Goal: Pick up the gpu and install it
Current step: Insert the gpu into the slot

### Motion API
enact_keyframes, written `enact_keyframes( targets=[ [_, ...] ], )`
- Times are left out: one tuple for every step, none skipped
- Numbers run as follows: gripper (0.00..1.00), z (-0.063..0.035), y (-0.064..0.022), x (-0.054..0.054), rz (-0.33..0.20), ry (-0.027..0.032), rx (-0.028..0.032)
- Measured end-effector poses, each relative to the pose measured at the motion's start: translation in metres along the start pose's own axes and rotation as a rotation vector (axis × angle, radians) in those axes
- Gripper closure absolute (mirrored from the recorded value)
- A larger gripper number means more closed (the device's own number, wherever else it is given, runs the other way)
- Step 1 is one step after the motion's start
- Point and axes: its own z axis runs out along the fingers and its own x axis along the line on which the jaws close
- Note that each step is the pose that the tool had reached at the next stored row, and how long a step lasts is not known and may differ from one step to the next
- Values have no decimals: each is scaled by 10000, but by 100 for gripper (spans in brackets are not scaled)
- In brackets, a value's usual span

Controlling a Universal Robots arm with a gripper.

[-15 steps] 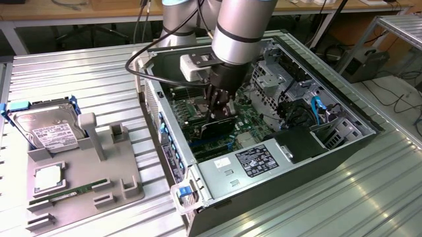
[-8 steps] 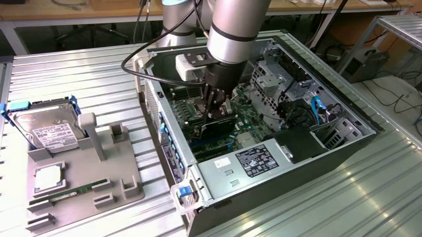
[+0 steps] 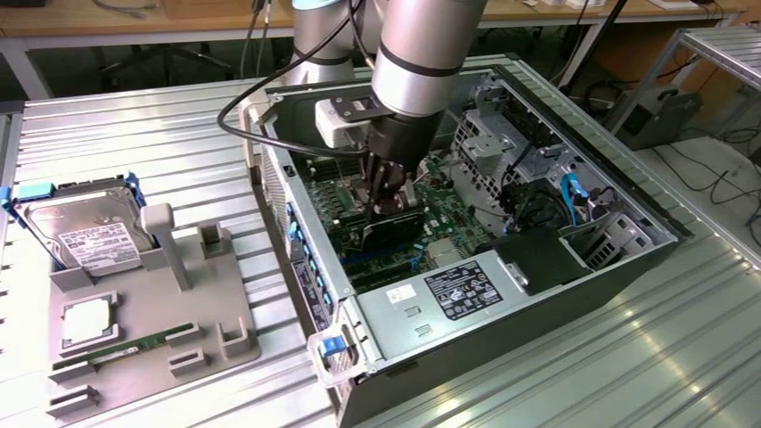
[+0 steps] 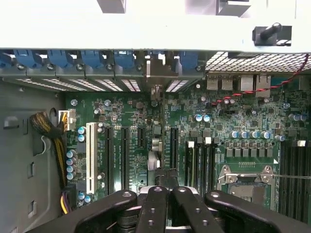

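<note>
Black fingers [image 4: 160, 208] of the claw [image 3: 390, 212] are sitting nearest the wrist lens, pressed tightly together and clenched on the top edge of the gpu [image 3: 398, 234], which is standing on edge in the middle of the motherboard [image 3: 458, 223]. In the wrist view the card [image 4: 158, 160] is showing as a thin strip running away from the fingers toward the slot covers [image 4: 104, 60].

From the exterior view, the computer case [image 3: 535, 294] is lying open at about 3 o'clock of centre, and the arm [image 3: 422, 53] is reaching down into it from 12 o'clock. One gpu is showing, one claw, one hard drive [image 3: 89, 234] at 9 o'clock, one green memory stick [image 3: 131, 346] at 8 o'clock, and one grey parts tray [image 3: 167, 343] beneath it on the metal counter [image 3: 143, 134]. I am counting six blue slot clips in the wrist view (the outer ones are partly cut off).

Room is being squeezed on both sides of the card: the case's rear wall [image 3: 303, 259] is standing close at its 9 o'clock, the power supply [image 3: 458, 290] at 5 o'clock, and the drive cage [image 3: 500, 134] at 1 o'clock.
</note>
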Motion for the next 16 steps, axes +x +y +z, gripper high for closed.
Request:
enact_keyframes(
  targets=[
    [89,5,7,0,1,8,-1],
    [89,6,10,0,2,19,-1],
    [89,9,13,0,2,36,-1],
    [89,16,17,0,3,47,-1],
    [89,22,20,0,3,59,-1],
    [89,28,22,0,4,68,-1],
    [89,35,23,0,3,75,-2],
    [89,44,24,0,3,82,-2],
    [89,54,24,0,4,86,-2],
    [89,61,24,0,5,90,-2],
    [89,67,24,1,4,99,-4],
    [89,71,24,1,5,105,-4],
    [89,75,24,1,5,111,-4],
    [89,78,24,1,5,115,-3],
    [89,83,23,1,5,124,-3],
    [89,85,23,1,4,136,-4]
  ],
)
